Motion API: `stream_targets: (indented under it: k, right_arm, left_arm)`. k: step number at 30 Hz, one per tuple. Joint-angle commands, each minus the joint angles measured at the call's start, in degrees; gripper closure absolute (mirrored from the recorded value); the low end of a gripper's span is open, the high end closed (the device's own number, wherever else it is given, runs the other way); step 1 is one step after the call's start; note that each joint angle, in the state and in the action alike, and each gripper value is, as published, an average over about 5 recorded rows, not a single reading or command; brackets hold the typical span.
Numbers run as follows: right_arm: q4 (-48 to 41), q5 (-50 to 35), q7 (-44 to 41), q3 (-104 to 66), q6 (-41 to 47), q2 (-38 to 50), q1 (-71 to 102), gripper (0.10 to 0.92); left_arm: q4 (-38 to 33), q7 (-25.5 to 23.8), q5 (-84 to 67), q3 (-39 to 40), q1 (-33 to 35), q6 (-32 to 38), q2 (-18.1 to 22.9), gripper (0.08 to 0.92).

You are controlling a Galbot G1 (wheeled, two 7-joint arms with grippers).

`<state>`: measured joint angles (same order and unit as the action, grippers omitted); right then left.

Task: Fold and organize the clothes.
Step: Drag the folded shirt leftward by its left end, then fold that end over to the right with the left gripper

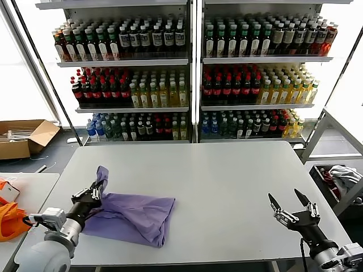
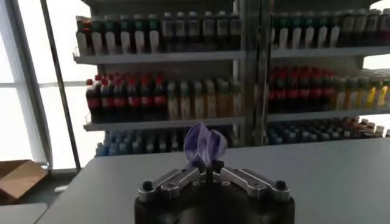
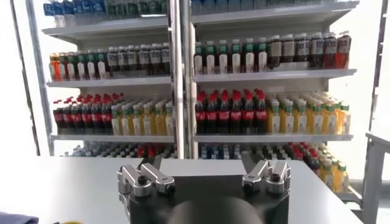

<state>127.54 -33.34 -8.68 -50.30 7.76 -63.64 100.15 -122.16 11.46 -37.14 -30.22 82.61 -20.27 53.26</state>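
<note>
The left gripper (image 1: 96, 191) pinches a sleeve of the lavender T-shirt (image 1: 136, 216), lying half-folded at the table's (image 1: 238, 181) near left, probably for another fold; the right gripper (image 1: 290, 205) waits spread

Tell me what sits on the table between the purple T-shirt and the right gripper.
Nothing: in the head view only bare table separates the T-shirt, pinched by the left gripper, from the open right gripper.

Lavender T-shirt (image 1: 131, 215); grey table (image 1: 227, 181); orange bag (image 1: 10, 220).
</note>
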Motion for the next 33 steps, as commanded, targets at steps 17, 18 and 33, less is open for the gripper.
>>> stream_targets:
  k: [17,18,33]
  right_arm:
    - [-1.5,1.9,-1.1,1.3,-0.6,-1.2,0.1,0.203]
    - [-1.6,2.0,-1.1,1.5,-0.6,-1.3,0.1,0.203]
    - [-0.6,1.6,-1.1,1.0,-1.1,-1.4,0.6,0.203]
  left_arm:
    - [3.9,2.0,6.7,16.7,-5.0,-3.9,16.4,0.894]
    - [3.7,2.0,6.7,17.1,-4.9,-3.9,16.6,0.894]
    - [3.3,4.2,8.6,18.5,-5.3,-4.0,19.6,0.768]
